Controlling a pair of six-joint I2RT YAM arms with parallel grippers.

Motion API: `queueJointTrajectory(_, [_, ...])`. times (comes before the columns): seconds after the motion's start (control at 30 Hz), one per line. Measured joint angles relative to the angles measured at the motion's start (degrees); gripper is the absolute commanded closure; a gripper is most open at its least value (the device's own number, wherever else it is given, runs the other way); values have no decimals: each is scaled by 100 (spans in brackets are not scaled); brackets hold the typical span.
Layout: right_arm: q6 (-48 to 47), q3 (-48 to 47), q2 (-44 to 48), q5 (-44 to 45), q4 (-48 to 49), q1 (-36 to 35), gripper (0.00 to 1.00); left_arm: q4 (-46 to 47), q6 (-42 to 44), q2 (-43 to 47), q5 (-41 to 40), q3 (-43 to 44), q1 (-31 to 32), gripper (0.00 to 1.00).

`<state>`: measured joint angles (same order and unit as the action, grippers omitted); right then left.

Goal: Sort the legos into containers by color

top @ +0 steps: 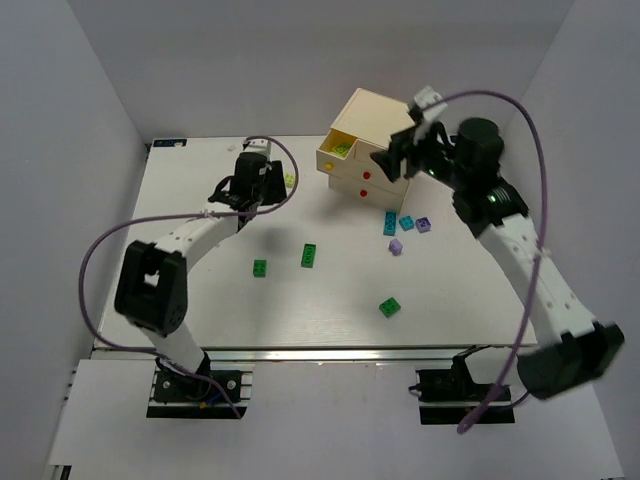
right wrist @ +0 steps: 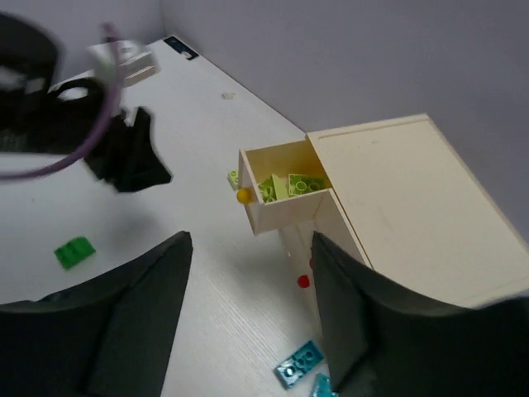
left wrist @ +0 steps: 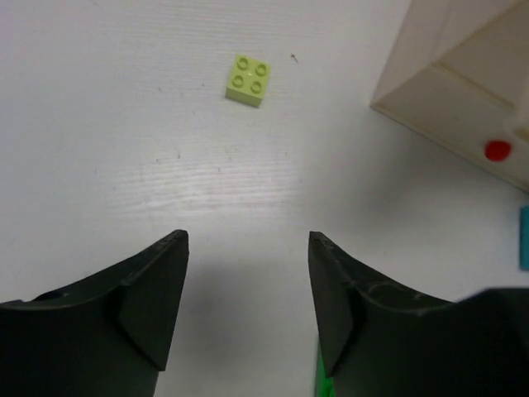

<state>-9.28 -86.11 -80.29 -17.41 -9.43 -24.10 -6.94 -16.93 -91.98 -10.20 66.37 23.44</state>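
Legos [top: 310,256] lie scattered on the table at six o'clock from the chest [top: 375,115], and lime ones sit in its open top drawer [right wrist: 277,211]. We see the left gripper [left wrist: 248,281] and right gripper [right wrist: 252,298] both spread apart and empty.

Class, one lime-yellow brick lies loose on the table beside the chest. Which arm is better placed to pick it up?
Left. The left tool, open, faces the lime-yellow brick directly, with nothing between them; the right tool hovers by the open top drawer.

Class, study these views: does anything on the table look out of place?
One lime-yellow studded plastic brick lies loose on the table beside the small cream wooden chest, whose open top drawer holds bricks of that colour.
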Motion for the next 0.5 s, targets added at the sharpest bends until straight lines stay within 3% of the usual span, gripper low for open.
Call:
queueJointTrajectory(0.03, [31, 396, 450, -188, 33, 136, 19, -13, -44, -317, 85, 234, -103, 26])
queueJointTrajectory(0.1, [-24, 1180, 1222, -695, 22, 356, 13, -96, -116, -1051, 295, 811, -282, 24])
queueJointTrajectory(0.33, [-92, 2986, 2039, -1952, -146, 848, 13, -319, 63, -2909, 896, 2304, -407, 21])
queueJointTrajectory(0.5, [-70, 3296, 2116, -2350, -372, 1248, 14, -562, 317, -3735, 1003, 3331, -415, 21])
